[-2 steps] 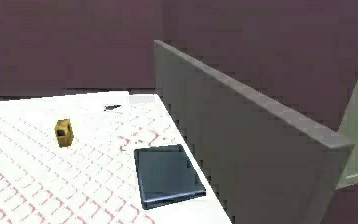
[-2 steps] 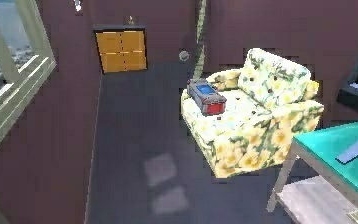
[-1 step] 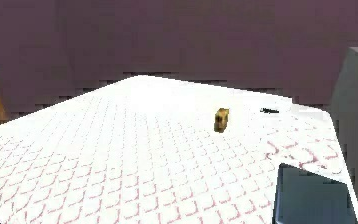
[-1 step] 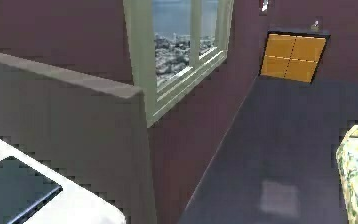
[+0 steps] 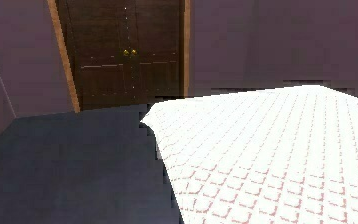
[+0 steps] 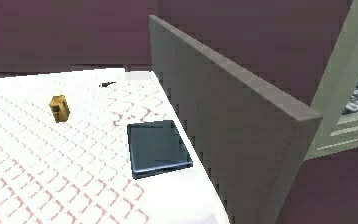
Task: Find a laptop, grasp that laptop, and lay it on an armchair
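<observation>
Nearest me in the arm side view is the bed [image 6: 47, 175], its white quilted cover filling the lower left of the frame. On it, just right of centre, lies a flat dark slab with a thin rim. I take this to be the laptop [image 6: 157, 148], lid down, though I would not swear to it. It sits just beside the grey headboard [image 6: 232, 110], which runs diagonally from top centre to the right. A small orange-brown block [image 6: 59, 107] stands well apart at the left, and a tiny dark thing [image 6: 109, 84] lies near the cover's upper edge. The forward view has dark floor [image 5: 67, 165] at lower left and a dark double door [image 5: 122, 55] at the top.

Of the end effector I cannot tell the state. My worries are three:
- The slab lies flush on a soft cover, so fingers may skate over it or press it in.
- The headboard crowds any reach from that side.
- The armchair is yet to be found, so a long carry could shake a thin hold loose.
</observation>
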Motion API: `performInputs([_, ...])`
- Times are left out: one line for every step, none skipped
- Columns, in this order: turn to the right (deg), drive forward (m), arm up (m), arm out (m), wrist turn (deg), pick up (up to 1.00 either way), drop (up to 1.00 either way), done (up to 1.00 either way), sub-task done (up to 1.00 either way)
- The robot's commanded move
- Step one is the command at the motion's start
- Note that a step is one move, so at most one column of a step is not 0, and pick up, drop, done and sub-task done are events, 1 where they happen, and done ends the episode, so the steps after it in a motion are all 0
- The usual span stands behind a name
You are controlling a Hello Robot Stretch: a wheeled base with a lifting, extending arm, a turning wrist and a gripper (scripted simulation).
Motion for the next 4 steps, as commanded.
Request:
performInputs([0.0,0.0,0.5,0.0,0.0,0.0,0.0,0.0,0.0])
performInputs([0.0,0.0,0.32,0.0,0.0,0.0,0.0,0.0,0.0])
performInputs([0.0,0.0,0.0,0.4,0.0,0.0,0.0,0.0,0.0])
performInputs([0.0,0.0,0.0,0.0,45.0,0.0,0.0,0.0,0.0])
